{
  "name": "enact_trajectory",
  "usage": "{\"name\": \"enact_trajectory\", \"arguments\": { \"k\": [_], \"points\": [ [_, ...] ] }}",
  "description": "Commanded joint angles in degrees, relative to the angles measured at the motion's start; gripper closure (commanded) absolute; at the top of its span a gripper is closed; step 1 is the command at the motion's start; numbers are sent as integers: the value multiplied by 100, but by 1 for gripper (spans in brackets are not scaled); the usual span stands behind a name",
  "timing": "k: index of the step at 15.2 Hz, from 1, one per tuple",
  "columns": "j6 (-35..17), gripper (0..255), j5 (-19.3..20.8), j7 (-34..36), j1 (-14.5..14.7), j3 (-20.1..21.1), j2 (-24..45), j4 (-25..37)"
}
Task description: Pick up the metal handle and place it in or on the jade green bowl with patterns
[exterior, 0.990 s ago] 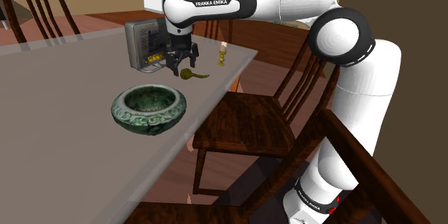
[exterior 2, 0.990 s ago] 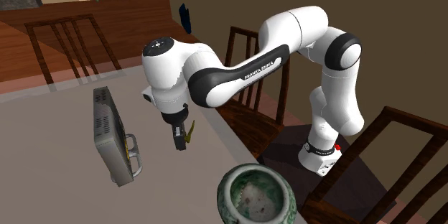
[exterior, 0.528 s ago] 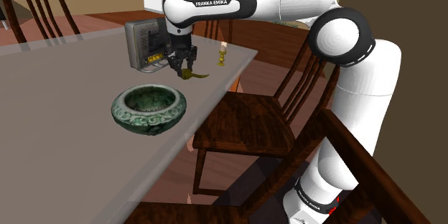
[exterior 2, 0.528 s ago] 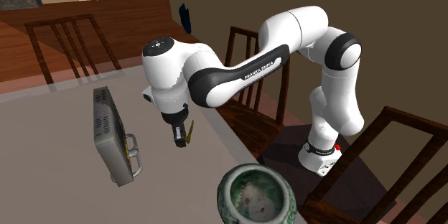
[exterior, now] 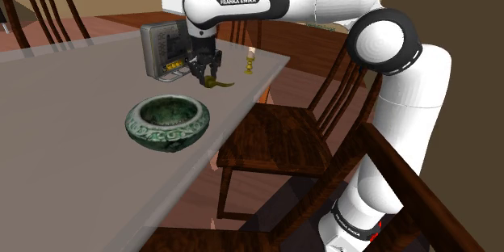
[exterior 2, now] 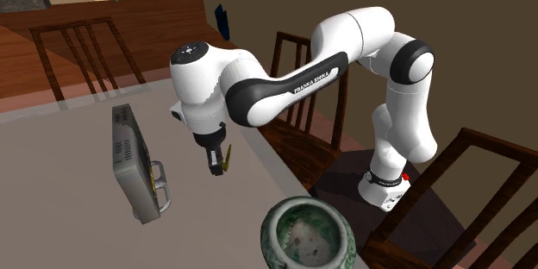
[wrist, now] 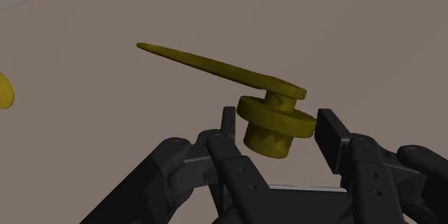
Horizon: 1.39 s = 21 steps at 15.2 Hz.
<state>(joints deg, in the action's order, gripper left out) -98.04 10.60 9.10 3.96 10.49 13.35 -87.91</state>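
Down on the table [exterior: 65,153], left of the shoulder view's centre, sits the green patterned bowl [exterior: 167,123]; its hollow shows mottled grey-green, also seen at the second exterior view's bottom edge [exterior 2: 308,234]. The handle [exterior: 216,82], drawn dull yellow, lies up and right of the bowl, well apart from it, near the table's right edge. The gripper [exterior: 203,71] points straight down over it, the arm arching in from the stand at lower right. In the wrist view the gripper [wrist: 277,123] is narrow, its fingers [wrist: 329,140] clasping the handle's round toothed base from both sides while the flat lever [wrist: 237,74] sticks out away from them. I cannot tell whether the handle rests on the table or hangs just above it. Just beside the gripper, toward the upper left of the shoulder view, a grey box [exterior: 164,48] stands on edge; a small yellow ornament [exterior: 251,65] stands at the table's far corner. Dark wooden chairs [exterior: 279,141] ring the grey table, over a red-brown floor and brown walls.
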Motion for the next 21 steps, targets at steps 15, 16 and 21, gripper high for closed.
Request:
{"name": "enact_trajectory", "arguments": {
  "k": [15, 16, 21],
  "points": [
    [1325, 255, 37, -151, 90, 18, 246, 1575],
    [1418, 255, 45, -161, 100, 19, 280, 1702],
    [1919, 255, 97, -212, 161, 21, 498, 2421]
  ]
}}
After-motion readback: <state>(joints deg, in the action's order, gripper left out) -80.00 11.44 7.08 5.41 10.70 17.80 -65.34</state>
